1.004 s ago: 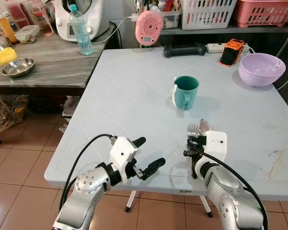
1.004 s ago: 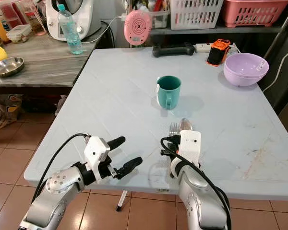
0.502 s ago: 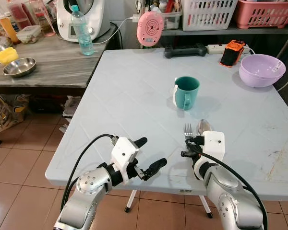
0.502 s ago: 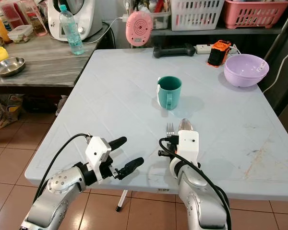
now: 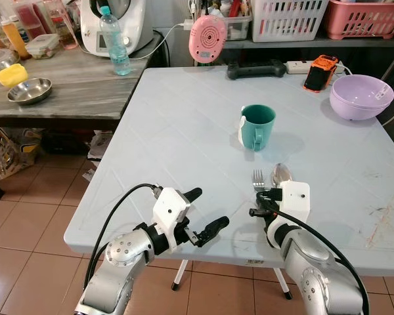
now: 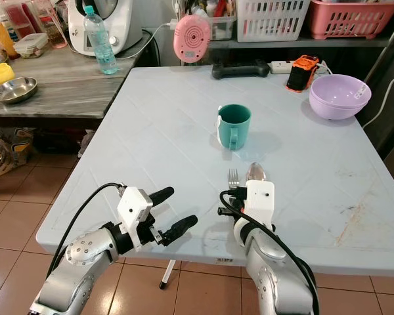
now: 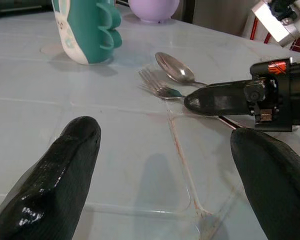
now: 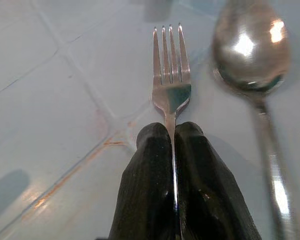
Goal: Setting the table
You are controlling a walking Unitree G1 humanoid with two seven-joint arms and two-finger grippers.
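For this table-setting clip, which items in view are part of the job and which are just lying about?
Part of the job:
fork, pinched in the shut jaws of the right gripper
spoon, beside the fork
mug
bowl
left gripper, jaws open, holding nothing

Lying about:
pink fan
water bottle
steel dish
power strip

Two silver, rounded metal forearms end in white, boxy wrist housings, each fed by a looping black cable. The left gripper [image 5: 200, 214] carries two long, glossy black fingers with rounded tips; the right gripper [image 8: 172, 131] has matching black fingers, with a small orange-red label on its black jaw mechanism.
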